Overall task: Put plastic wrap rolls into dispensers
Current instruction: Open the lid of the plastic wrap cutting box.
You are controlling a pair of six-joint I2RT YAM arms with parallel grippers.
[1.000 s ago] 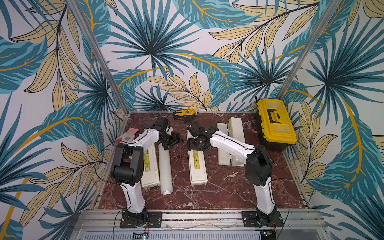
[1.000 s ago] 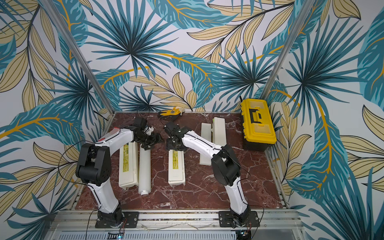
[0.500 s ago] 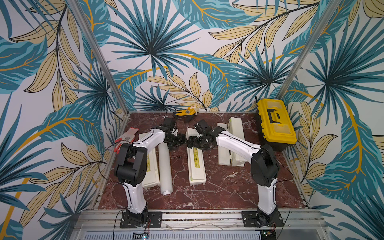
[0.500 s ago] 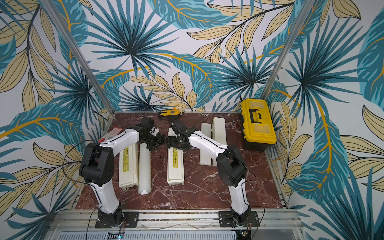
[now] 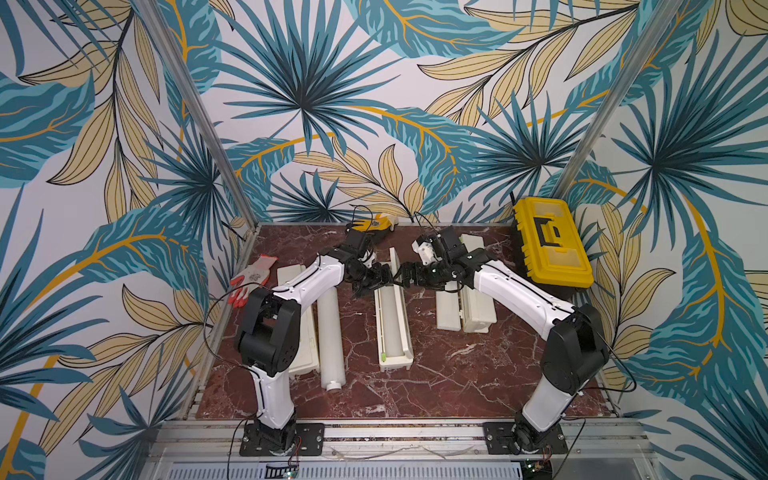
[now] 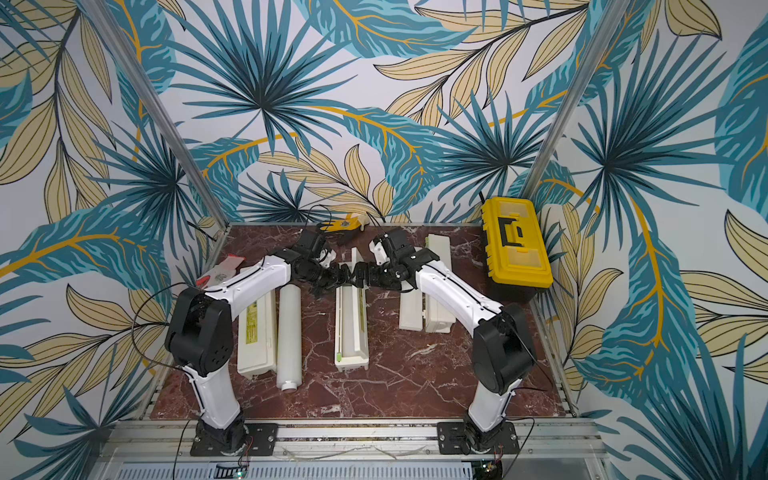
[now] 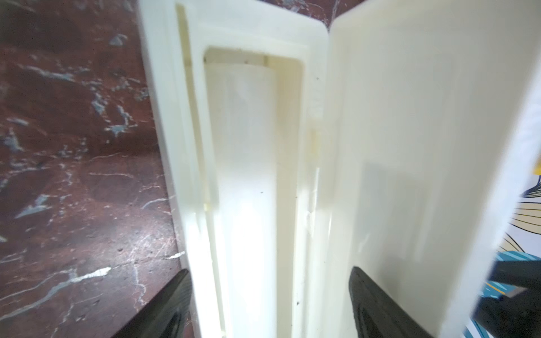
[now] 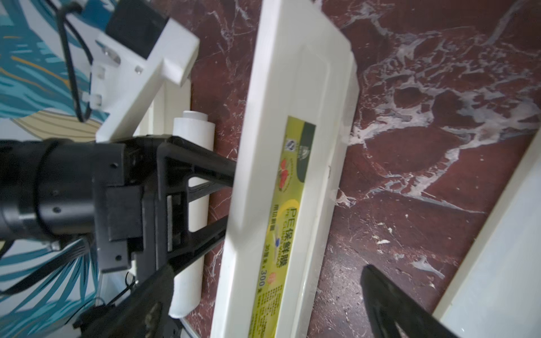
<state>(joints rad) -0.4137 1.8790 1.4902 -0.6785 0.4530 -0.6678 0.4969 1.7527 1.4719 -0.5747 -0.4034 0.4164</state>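
Between the jaws of the left claw point(image 7: 269, 272) lies the middle dispenser point(image 7: 313, 87).

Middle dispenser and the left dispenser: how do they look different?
The middle dispenser is open, its lid standing up; the left dispenser is shut. The middle dispenser shows a white roll lying inside; the left dispenser shows only its yellow-green label on top. Both are long cream boxes lying the same way.
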